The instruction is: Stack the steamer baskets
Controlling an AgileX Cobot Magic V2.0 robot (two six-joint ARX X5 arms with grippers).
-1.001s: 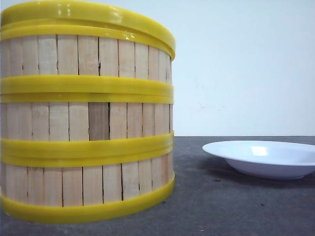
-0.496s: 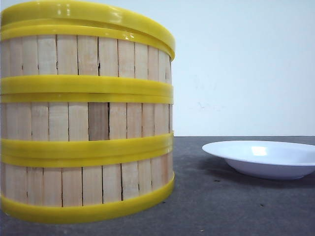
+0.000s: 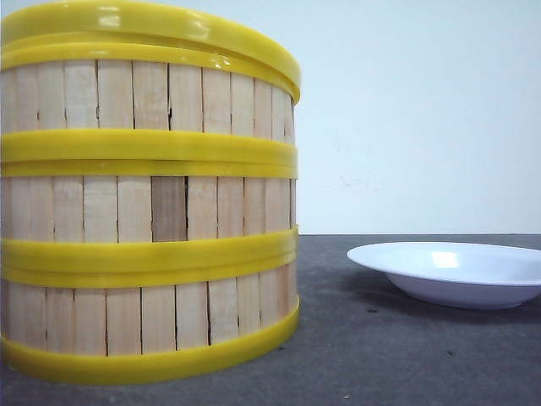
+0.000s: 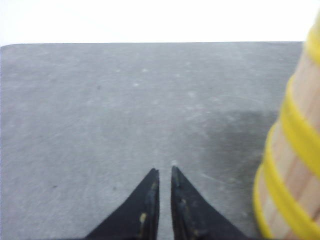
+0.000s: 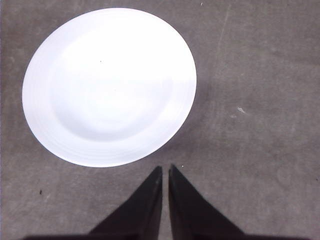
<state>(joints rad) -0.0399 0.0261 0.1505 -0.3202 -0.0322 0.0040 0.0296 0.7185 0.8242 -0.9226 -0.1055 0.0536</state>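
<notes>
Left wrist — steamer baskets (image 4: 292, 165) beside left end effector (image 4: 164, 172)

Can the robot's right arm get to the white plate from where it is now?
Probably yes. In the right wrist view the white plate lies just ahead of the right gripper, with only bare table between them. The jaws are shut, so they would have to open before grabbing the plate's rim.

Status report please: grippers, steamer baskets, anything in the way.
Left gripper shut, empty. Right gripper shut, empty, just short of white plate. Three steamer baskets stacked, yellow-rimmed lid on top. Nothing in the way.
</notes>
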